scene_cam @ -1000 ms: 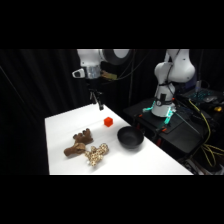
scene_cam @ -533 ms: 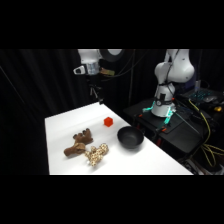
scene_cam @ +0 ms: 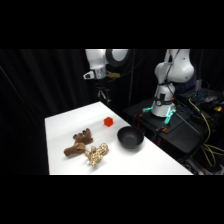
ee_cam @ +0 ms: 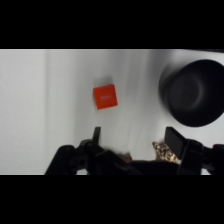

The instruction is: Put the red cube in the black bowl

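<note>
The red cube (scene_cam: 108,121) lies on the white table (scene_cam: 65,125), toward its far side; in the wrist view the red cube (ee_cam: 105,96) sits left of centre. The black bowl (scene_cam: 130,137) stands upright just right of and nearer than the cube, and the black bowl (ee_cam: 196,92) fills the wrist view's right side. My gripper (scene_cam: 103,95) hangs well above the table's far edge, behind the cube. In the wrist view the gripper (ee_cam: 135,137) is open, its fingers (ee_cam: 96,134) spread wide with nothing between them.
A brown plush toy (scene_cam: 78,142) and a spotted plush toy (scene_cam: 96,153) lie left of the bowl near the table's front. The arm's base (scene_cam: 165,102) stands on a dark stand right of the table, with cables (scene_cam: 210,130) beside it.
The gripper has shifted slightly to the right above the table's far edge. The cube, bowl and plush toys have not moved.
</note>
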{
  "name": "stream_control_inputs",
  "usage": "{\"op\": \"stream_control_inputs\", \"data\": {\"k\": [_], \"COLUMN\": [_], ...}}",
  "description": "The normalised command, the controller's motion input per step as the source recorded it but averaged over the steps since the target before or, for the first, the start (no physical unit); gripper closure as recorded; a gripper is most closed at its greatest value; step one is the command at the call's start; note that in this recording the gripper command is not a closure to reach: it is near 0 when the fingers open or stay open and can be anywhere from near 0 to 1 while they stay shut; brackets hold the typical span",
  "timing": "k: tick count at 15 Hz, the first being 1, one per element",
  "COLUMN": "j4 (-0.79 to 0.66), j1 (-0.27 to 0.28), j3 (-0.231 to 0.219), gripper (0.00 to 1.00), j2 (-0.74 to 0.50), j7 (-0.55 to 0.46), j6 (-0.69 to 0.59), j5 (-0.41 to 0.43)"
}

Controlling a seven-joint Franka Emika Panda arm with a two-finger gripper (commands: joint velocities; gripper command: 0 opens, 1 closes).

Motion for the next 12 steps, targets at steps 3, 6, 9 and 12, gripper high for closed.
{"op": "stream_control_inputs", "data": {"k": [3,6,9,12], "j4": [-0.24,-0.12,-0.08,-0.04], "j1": [-0.051,-0.040,-0.055,-0.122], "j3": [-0.062,-0.028,0.022,0.063], "gripper": [0.00,0.00,0.00,0.00], "j2": [-0.07,0.08,0.16,0.15], "j7": [-0.44,-0.46,-0.37,-0.42], "j6": [0.43,0.49,0.48,0.38], "j5": [0.217,0.345,0.270,0.264]}}
